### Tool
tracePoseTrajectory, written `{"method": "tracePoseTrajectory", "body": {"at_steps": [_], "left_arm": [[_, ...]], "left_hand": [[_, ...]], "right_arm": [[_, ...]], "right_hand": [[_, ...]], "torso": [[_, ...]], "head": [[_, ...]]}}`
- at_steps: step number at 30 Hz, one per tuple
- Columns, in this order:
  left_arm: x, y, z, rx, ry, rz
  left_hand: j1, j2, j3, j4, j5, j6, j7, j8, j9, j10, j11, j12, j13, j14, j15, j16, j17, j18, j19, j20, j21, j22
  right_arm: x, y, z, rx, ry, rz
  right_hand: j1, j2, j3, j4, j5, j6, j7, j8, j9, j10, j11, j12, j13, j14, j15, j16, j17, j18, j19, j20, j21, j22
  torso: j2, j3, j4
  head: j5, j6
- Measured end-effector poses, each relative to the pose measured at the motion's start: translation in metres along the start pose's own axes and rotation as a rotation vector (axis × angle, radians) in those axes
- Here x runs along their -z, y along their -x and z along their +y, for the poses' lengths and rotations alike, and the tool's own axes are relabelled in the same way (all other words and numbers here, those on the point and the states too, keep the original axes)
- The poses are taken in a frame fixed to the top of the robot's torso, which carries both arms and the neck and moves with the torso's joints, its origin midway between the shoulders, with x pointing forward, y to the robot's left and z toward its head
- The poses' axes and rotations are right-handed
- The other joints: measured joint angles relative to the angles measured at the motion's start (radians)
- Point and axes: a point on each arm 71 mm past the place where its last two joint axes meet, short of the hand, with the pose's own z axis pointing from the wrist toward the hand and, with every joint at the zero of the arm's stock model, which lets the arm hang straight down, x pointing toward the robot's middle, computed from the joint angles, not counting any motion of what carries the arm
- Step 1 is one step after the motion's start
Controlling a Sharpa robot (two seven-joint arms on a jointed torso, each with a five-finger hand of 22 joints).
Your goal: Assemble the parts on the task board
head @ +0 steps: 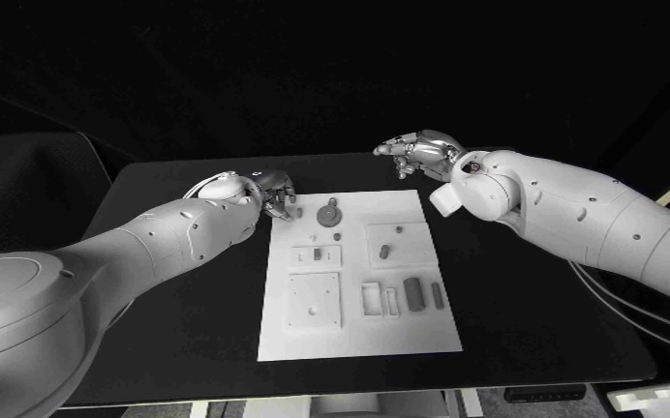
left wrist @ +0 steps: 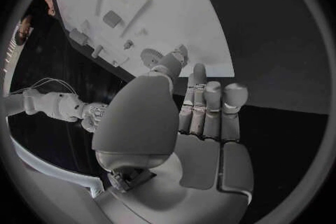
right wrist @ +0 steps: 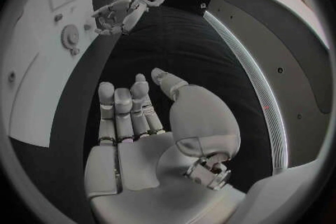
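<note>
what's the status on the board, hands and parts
Left hand open, at the task board far-left corner, holding nothing. Right hand open, off the far-right corner over bare table. Parts lying on the board, small peg nearest the left hand. Nothing in the way.

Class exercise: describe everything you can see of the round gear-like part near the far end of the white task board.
The round gear-like part is a small grey disc with a toothed or ribbed rim and a short tab at its far side. It looks like moulded plastic. It lies flat on the task board, near the far edge, a little left of the middle. The left hand hovers close beside it with nothing in its fingers, and whether it touches the part cannot be told. In the left wrist view the disc sits just beyond the fingertips.
</note>
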Motion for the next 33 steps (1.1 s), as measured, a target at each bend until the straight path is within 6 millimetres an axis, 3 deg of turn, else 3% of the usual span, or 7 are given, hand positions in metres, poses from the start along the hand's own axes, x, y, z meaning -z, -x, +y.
{"method": "tracePoseTrajectory", "body": {"at_steps": [8,18,33], "left_arm": [[-0.0011,-0.0009,-0.0043,-0.003,-0.019,0.01],[-0.0031,-0.0009,-0.007,0.013,-0.025,0.018],[-0.0045,-0.0005,-0.0056,0.033,-0.015,0.025]], "left_hand": [[-0.001,0.001,0.017,0.012,0.0,-0.004,-0.004,0.004,0.0,-0.005,-0.003,0.0,0.0,-0.004,0.004,0.005,0.0,0.001,0.0,0.0,0.0,0.002],[-0.043,0.021,0.038,0.044,0.0,-0.004,-0.004,0.005,-0.002,-0.012,0.001,0.0,0.004,-0.004,0.004,0.011,0.0,0.001,-0.002,0.002,0.0,0.006],[-0.051,0.021,0.044,0.05,0.0,-0.007,0.0,0.005,-0.002,-0.013,0.001,0.004,0.005,-0.004,0.004,0.015,0.001,0.001,-0.002,0.002,0.0,0.007]], "right_arm": [[-0.0004,-0.001,0.001,0.0,0.002,0.002],[-0.0016,-0.0021,0.0043,0.003,0.007,0.005],[-0.0017,-0.0028,0.0086,0.006,0.014,0.009]], "right_hand": [[0.0,0.0,0.0,0.0,0.0,0.0,0.0,0.0,0.0,0.0,0.0,0.0,0.0,0.0,0.0,0.0,0.001,0.0,0.0,0.0,0.0,0.0],[0.0,0.0,0.0,0.0,0.0,0.0,0.0,0.0,0.0,0.0,0.0,0.0,0.0,0.0,0.0,0.0,0.001,0.0,0.0,0.0,0.0,0.0],[0.0,0.0,0.0,0.0,0.0,0.0,0.0,0.0,0.0,0.0,0.0,0.0,0.0,0.0,0.0,0.0,0.0,0.0,0.0,0.0,0.0,0.0]], "torso": [[-0.001,-0.0001,-0.0001],[-0.002,-0.0003,0.0],[0.002,-0.0004,-0.0015]], "head": [[-0.003,-0.001],[-0.008,0.0],[-0.015,-0.002]]}}
